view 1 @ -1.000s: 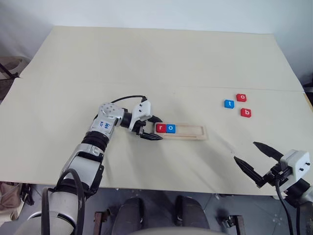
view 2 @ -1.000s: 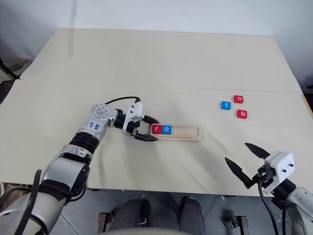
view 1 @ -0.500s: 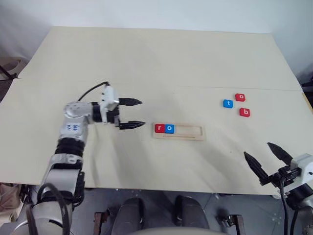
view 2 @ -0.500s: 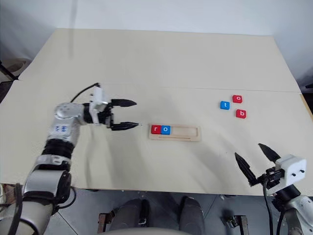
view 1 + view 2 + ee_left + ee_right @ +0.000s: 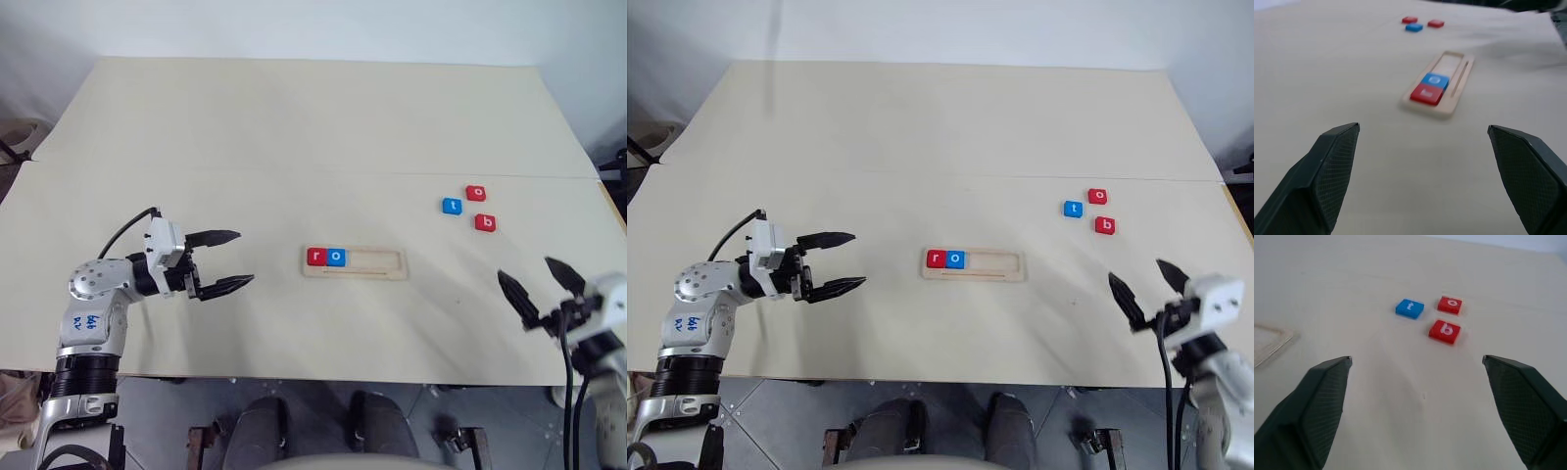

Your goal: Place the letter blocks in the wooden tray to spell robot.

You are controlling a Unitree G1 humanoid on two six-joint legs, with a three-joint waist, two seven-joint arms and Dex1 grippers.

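The wooden tray (image 5: pixel 354 262) sits mid-table holding "r" and "o". The red "b" block (image 5: pixel 485 222) at two o'clock comes next. The right gripper (image 5: pixel 541 285), jaws apart and empty, should descend squarely over it; the left gripper (image 5: pixel 226 259) is also spread.

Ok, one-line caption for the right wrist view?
Open right gripper faces three loose letter blocks, blue t, red o and red b, on the table.
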